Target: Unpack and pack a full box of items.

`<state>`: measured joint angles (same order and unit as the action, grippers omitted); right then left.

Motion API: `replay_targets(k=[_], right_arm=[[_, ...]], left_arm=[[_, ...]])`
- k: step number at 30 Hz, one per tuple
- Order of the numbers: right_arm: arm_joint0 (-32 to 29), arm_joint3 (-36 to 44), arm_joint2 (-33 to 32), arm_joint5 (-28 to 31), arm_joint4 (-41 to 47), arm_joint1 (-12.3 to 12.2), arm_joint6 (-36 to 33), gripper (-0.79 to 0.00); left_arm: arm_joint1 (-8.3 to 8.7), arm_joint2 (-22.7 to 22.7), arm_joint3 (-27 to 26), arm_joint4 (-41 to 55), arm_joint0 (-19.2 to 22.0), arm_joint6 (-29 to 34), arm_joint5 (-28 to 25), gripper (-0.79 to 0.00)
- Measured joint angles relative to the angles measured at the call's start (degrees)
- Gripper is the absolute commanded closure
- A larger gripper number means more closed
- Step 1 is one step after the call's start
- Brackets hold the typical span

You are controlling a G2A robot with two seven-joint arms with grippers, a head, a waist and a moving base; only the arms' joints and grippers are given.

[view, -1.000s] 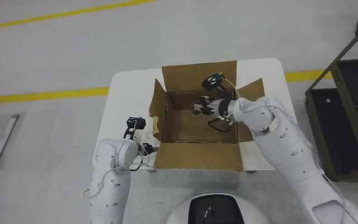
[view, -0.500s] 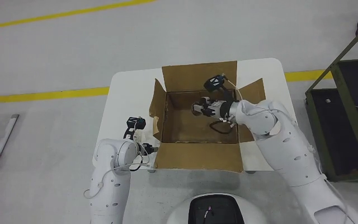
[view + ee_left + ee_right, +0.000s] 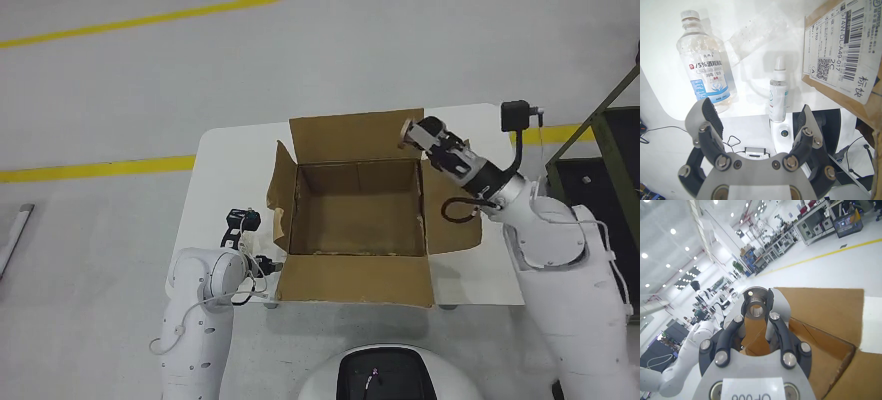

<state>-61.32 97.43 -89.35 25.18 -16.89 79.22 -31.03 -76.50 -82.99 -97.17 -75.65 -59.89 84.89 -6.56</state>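
The open cardboard box (image 3: 355, 265) sits mid-table, and its inside looks bare. My right gripper (image 3: 418, 132) hangs above the box's far right corner, shut on a small metal flanged bushing (image 3: 755, 309) held between its fingertips (image 3: 770, 300). My left gripper (image 3: 756, 106) stands open with nothing in it, low beside the box's left wall (image 3: 838, 47), which carries a shipping label. In front of the left gripper a large clear alcohol bottle (image 3: 706, 66) and a small spray bottle (image 3: 778, 98) stand upright on the white table (image 3: 753, 56).
The box's flaps (image 3: 450, 195) are spread outward on all sides. White table (image 3: 235, 160) lies bare to the far left and at the right (image 3: 480, 275) of the box. A dark green metal cart (image 3: 600, 200) stands off the table's right side.
My right gripper has come up out of the box and swung to its far right corner, carrying the metal bushing. The left arm has not moved.
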Motion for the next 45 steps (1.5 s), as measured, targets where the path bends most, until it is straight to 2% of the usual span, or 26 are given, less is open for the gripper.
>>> replay_targets(k=[4,16,19,22,27,31,35,45], right_arm=[[-2.93,0.54,-2.28,1.99,5.55,-0.33,1.02,0.000],[-2.95,0.52,-2.24,1.91,5.41,-0.32,1.09,0.000],[-3.74,1.04,-2.84,0.40,5.22,-0.43,3.36,0.000],[-4.79,1.89,-5.56,-1.03,4.75,-0.81,5.84,0.000],[-8.57,4.64,-13.66,-4.03,-2.08,-2.06,7.07,0.000],[-12.28,5.50,-18.94,-6.35,-9.66,-3.11,4.30,0.000],[-16.24,5.26,-20.97,-6.69,-14.45,-3.95,-1.08,0.000],[-21.04,6.18,-17.68,-2.27,-27.30,-5.76,-14.63,0.000]], left_arm=[[0.00,0.00,0.00,0.00,0.00,0.00,0.00,-0.785],[0.00,0.00,0.00,0.00,0.00,0.00,0.00,-0.785],[0.00,0.00,0.00,0.00,0.00,0.00,0.00,-0.785],[0.00,0.00,0.00,0.00,0.00,0.00,0.00,-0.785],[0.00,0.00,0.00,0.00,0.00,0.00,0.00,-0.785],[0.00,0.00,0.00,0.00,0.00,0.00,0.00,-0.785],[0.00,0.00,0.00,0.00,0.00,0.00,0.00,-0.785],[0.00,0.00,0.00,0.00,0.00,0.00,0.00,-0.785]])
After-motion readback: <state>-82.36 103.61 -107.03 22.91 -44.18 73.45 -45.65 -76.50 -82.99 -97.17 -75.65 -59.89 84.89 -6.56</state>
